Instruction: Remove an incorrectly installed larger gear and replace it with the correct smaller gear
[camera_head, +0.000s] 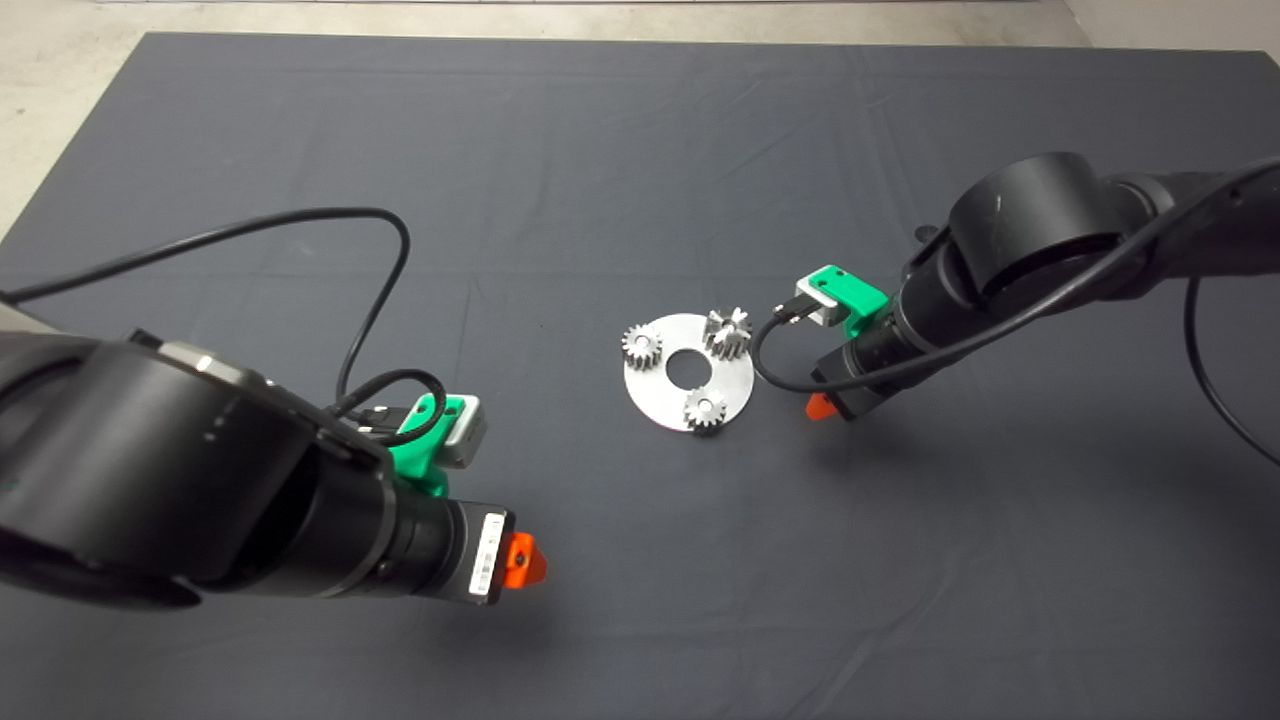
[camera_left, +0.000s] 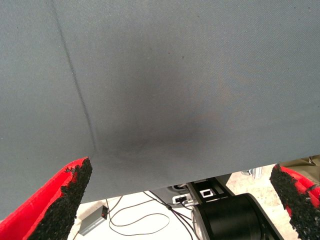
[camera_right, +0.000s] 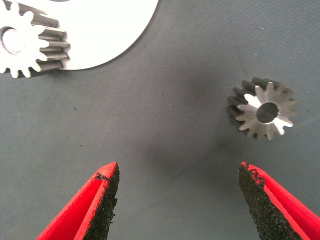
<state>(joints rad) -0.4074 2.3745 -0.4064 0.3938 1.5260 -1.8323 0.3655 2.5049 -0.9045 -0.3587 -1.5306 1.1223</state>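
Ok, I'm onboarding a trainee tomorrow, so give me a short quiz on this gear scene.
1. How many gears sit on the round plate?
2. True or false: the right gripper holds the smaller gear.
3. The left gripper hovers over: A) a gear B) bare mat C) the plate.
Key: 1) three, including the larger gear; 2) false, its fingers are open and the gear lies on the mat; 3) B.
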